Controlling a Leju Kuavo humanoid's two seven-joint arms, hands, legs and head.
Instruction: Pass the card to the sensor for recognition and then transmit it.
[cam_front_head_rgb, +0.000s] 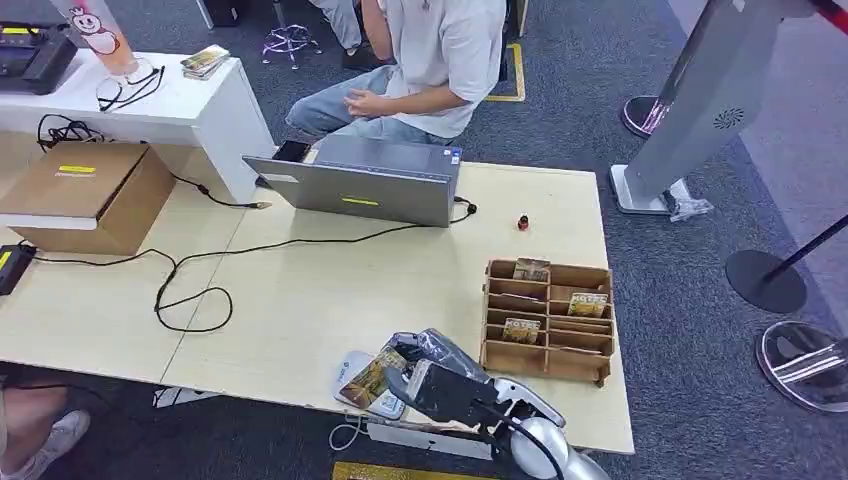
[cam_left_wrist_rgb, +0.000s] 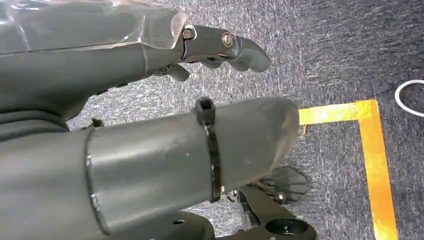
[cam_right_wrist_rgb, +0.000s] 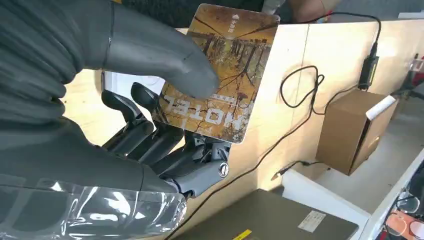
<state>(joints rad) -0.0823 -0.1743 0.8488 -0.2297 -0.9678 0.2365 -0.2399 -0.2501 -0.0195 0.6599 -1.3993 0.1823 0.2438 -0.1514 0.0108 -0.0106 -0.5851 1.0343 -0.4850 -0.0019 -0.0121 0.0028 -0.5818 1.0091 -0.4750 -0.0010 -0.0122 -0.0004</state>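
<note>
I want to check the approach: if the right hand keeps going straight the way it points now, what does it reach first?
Cannot tell for sure: whether the right hand would meet the white sensor pad at the table's near edge or pass over it is unclear. In the head view the card it holds already overlaps the pad. Whether they touch is unclear.

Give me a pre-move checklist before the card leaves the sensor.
1. Card held: ok. The right hand pinches the hotel card under its thumb.
2. Card over sensor: ok. In the head view the card lies above the white sensor pad at the table's near edge.
3. Card read: cannot tell; no indicator shows.
4. Cable clear: ok. The black cable loops away to the side.
5. Left hand free: ok, it hangs over the carpet, holding nothing.
6. Card rack slots free: ok.
</note>
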